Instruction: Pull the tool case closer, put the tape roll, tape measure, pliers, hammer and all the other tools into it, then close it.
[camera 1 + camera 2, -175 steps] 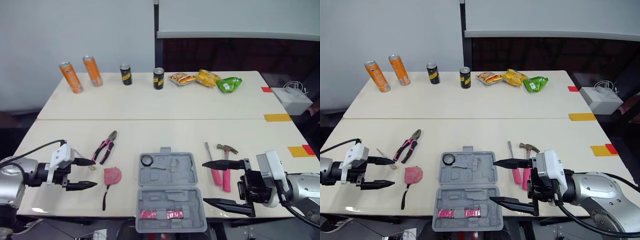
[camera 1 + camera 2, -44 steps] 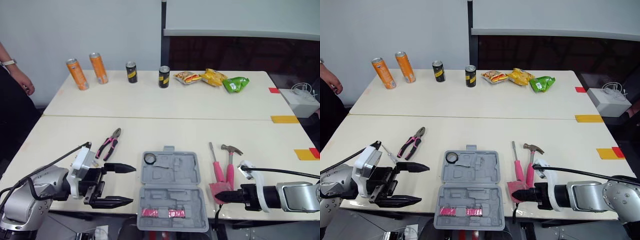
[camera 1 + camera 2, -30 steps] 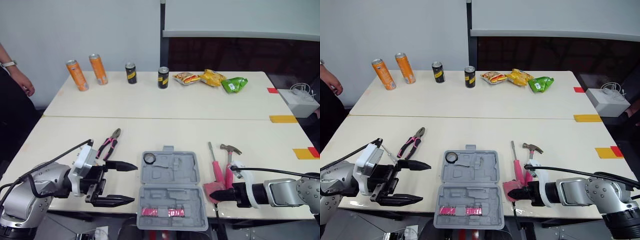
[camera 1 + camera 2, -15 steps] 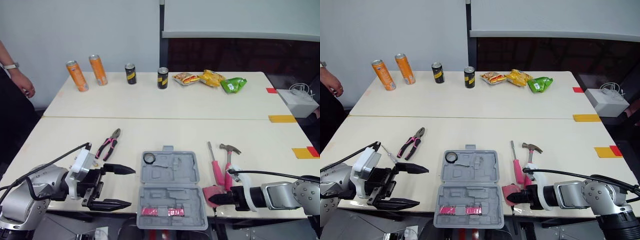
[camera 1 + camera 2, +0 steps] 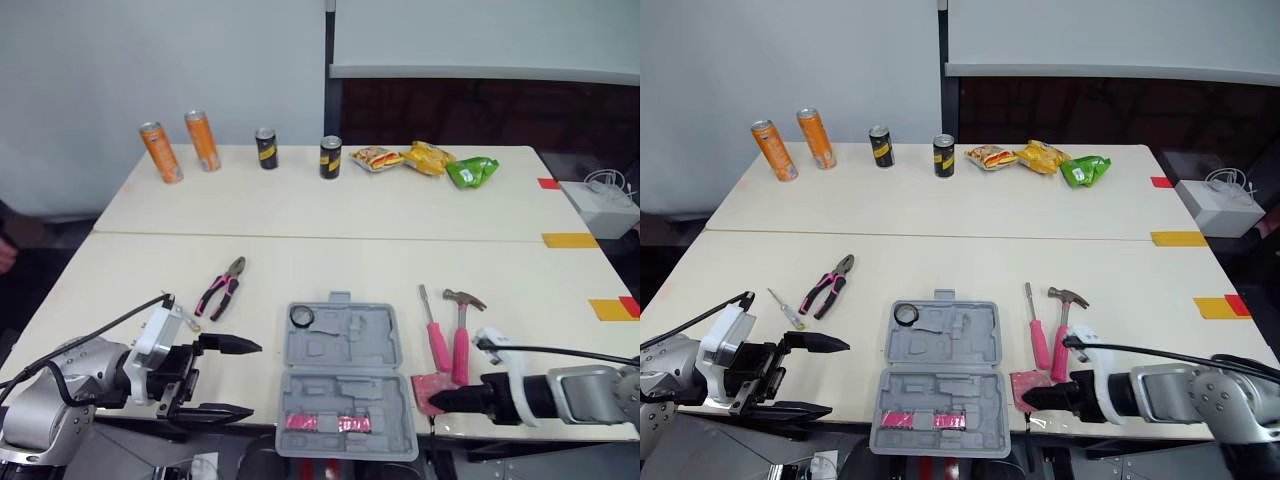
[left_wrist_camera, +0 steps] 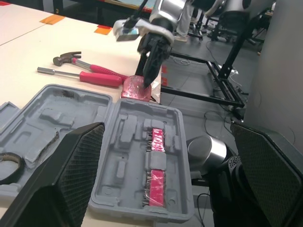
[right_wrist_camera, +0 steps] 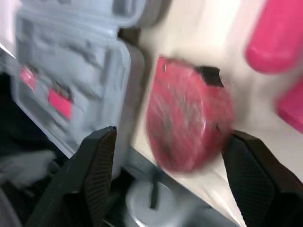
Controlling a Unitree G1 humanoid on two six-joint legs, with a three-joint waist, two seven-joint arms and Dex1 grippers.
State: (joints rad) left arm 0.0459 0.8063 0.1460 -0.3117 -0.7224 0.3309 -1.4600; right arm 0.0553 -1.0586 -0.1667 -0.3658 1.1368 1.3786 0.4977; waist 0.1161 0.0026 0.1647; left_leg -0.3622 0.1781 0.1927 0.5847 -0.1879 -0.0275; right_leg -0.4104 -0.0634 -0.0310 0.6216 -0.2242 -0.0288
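The grey tool case (image 5: pixel 340 350) lies open at the table's near edge, with the black tape roll (image 5: pixel 292 317) in its far left corner and pink bits (image 5: pixel 325 423) in the near half. The pink tape measure (image 5: pixel 433 386) rests just right of the case, and my right gripper (image 5: pixel 437 401) is opening around it; the right wrist view has it (image 7: pixel 189 118) between the fingers. Beyond it lie a pink screwdriver (image 5: pixel 436 345) and the hammer (image 5: pixel 459 340). The pliers (image 5: pixel 220 290) and a small screwdriver (image 5: pixel 785 308) lie left of the case. My left gripper (image 5: pixel 254 378) hovers open near them, holding nothing.
Two orange cans (image 5: pixel 160 152) and two black cans (image 5: pixel 331 157) stand along the far table, with snack bags (image 5: pixel 425 158) to their right. A white box (image 5: pixel 610 205) sits off the right edge. Coloured tape marks (image 5: pixel 562 239) dot the right side.
My right gripper has come down lower, and the tape measure has gone from left of the case to right of it. The left gripper has eased right and higher. The person at the far left has stepped back.
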